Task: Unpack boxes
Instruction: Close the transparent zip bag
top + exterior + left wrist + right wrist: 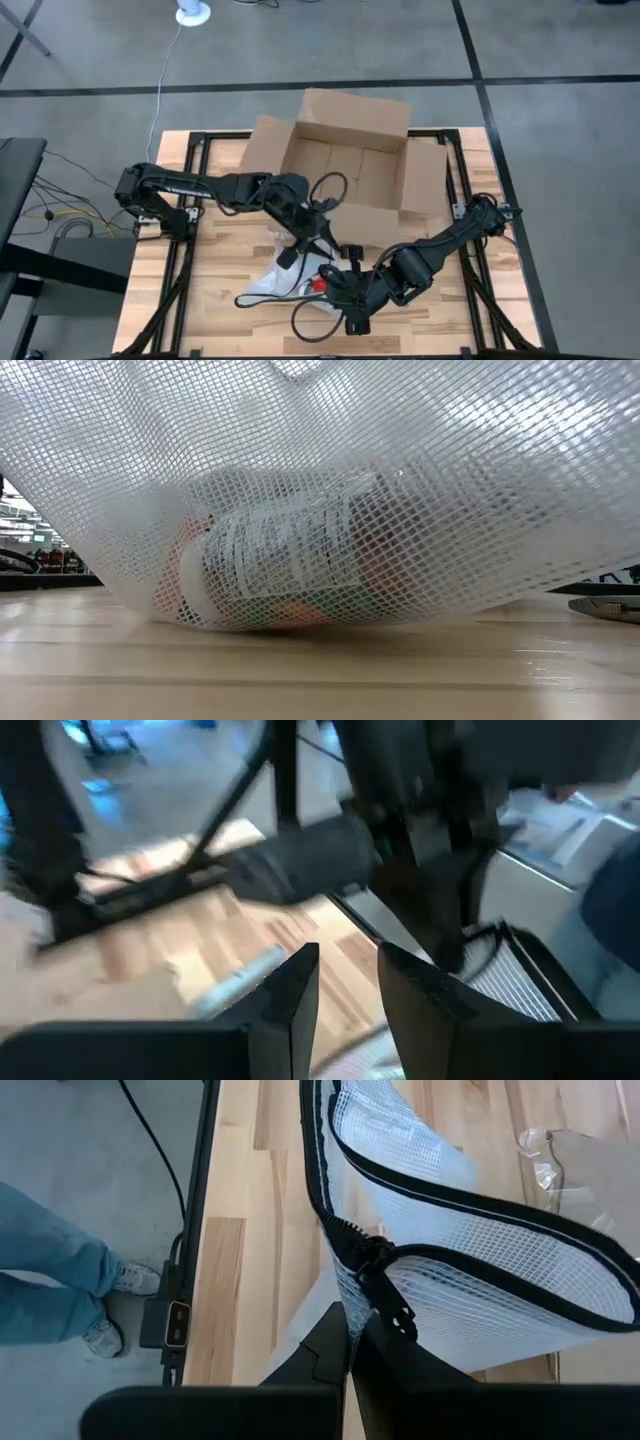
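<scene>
The brown cardboard box (350,165) stands open at the table's far middle, flaps spread. Near of it lies a white mesh zip bag (285,285) with black zipper edging. It fills the low view as a mesh bag (320,510) resting on the wood, with a labelled bottle-like item (270,560) inside. My right gripper (350,1355) is shut on the bag's zipper end. My left gripper (347,990) hovers just above the bag, between it and the box, its fingers a narrow gap apart with nothing seen between them. My right gripper pinches the mesh bag at the closed end of its zipper (372,1295) between its two fingers, right by the black zipper pull. The bag's open mouth spreads away from the fingers, and the bag's lower part rests on the table.
A box flap with clear tape on its edge lies beyond the bag. The black table frame (190,150) runs along the edges. A person's legs (50,1280) stand on the floor beside the table's near edge. Cables loop around both grippers.
</scene>
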Available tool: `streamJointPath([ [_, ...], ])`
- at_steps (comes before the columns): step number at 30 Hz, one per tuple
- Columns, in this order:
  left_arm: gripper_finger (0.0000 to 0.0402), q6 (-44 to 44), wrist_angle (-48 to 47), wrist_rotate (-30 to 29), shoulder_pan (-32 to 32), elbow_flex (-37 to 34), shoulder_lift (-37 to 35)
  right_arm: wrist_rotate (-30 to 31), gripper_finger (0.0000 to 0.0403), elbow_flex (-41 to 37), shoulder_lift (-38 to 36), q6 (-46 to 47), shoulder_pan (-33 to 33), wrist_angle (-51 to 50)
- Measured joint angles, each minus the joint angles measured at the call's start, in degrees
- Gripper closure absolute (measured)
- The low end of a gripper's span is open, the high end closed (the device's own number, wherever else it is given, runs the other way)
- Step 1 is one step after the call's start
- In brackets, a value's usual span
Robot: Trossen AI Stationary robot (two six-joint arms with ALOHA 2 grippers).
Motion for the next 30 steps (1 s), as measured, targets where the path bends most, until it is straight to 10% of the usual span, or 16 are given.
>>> streamJointPath([
  [30,0.0308,7.49,0.3,-3.05,-7.22,0.0,5.41,-0.26,0.0403,0.0,0.01,1.06,0.39,1.17],
])
